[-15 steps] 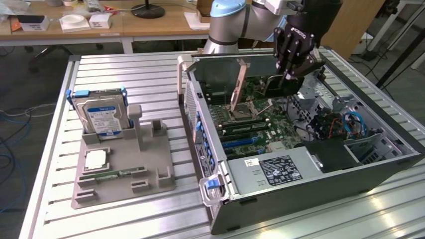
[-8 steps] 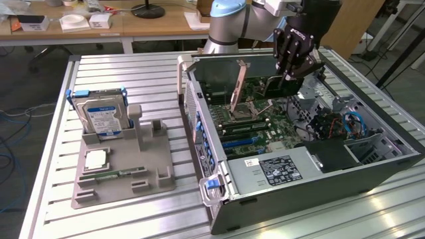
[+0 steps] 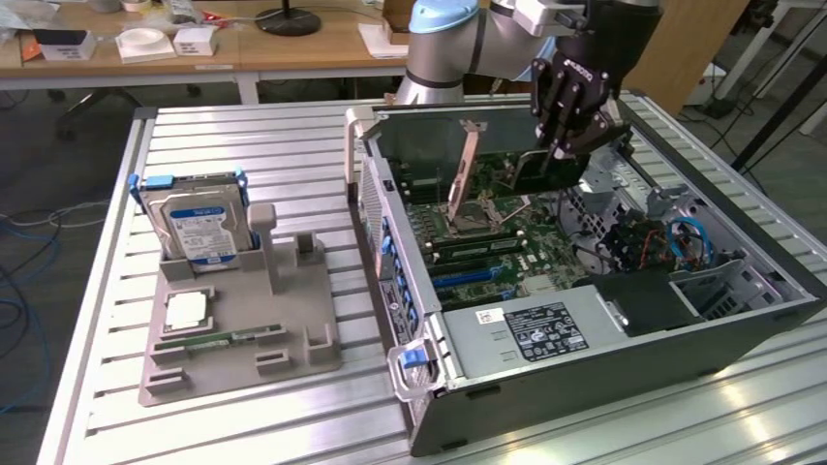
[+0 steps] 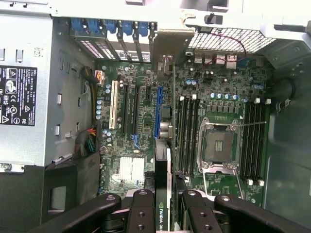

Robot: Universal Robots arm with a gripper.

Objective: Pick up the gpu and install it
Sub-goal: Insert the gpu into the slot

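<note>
My gripper (image 3: 565, 145) hangs inside the open computer case (image 3: 723, 334), shut on the gpu (image 3: 540, 172). The card stands on edge, dark and thin, well above the green motherboard (image 3: 498, 242). In the wrist view the gpu (image 4: 163, 184) runs edge-on away from my gripper (image 4: 164, 213), with a green-lettered label between the black fingers (image 4: 141, 211). Its silver end bracket (image 4: 170, 46) is still short of the case's rear slot openings. The card lines up close beside the long blue slot (image 4: 158, 111), on the side toward the memory slots.
A grey parts holder (image 3: 297, 354) sits on the slatted table at the exterior view's left. It carries an upright hard drive (image 3: 197, 228), a processor chip (image 3: 188, 310) and a green memory stick (image 3: 232, 337). Inside the case are the power supply (image 3: 543, 329), processor socket (image 4: 218, 145) and cables (image 3: 679, 242).
</note>
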